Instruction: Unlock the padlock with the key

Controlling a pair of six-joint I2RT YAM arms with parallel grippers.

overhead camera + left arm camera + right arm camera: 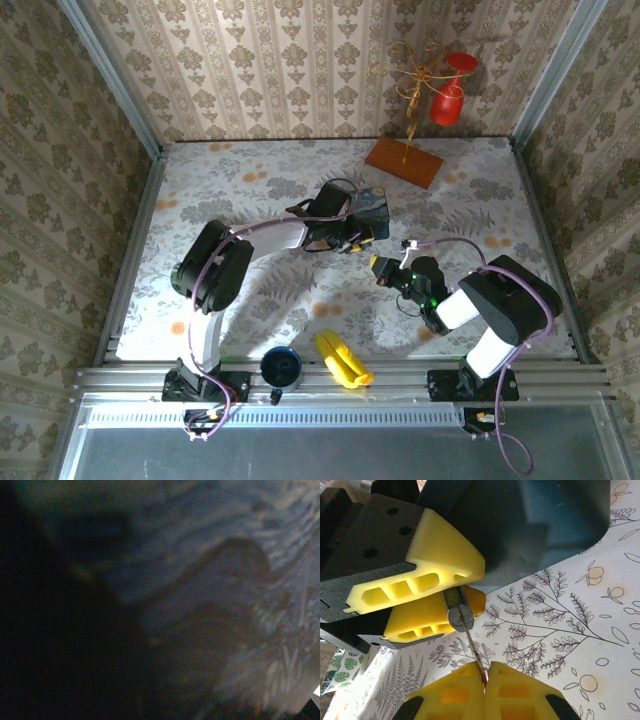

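Risks first. Your right fingers [520,690] are pinched shut on the very end of the key [474,651], so there's little hold. If you twist hard, the key will likely slip or spin in the yellow pads rather than turn the lock. The key's shaft looks thin and runs at a slight slant up to the padlock [460,617], so off-axis torque could bend it or pop it out. You can't tell from here whether the tip is fully seated in the keyhole, and turning early would just skate off the face.

Your left fingers [440,562] are clamped on the padlock from both sides, but only its lower end sticks out. The lock could swivel in that grip once you apply torque. The blue box [545,525] sits right behind the left fingers, so a jerk could knock it.

The padlock is tiny, with a silver rounded body and a darker strip above. Its shackle is hidden between the pads.

It's held just above the counter [600,645], around the counter's middle, on the near side of the blue box.
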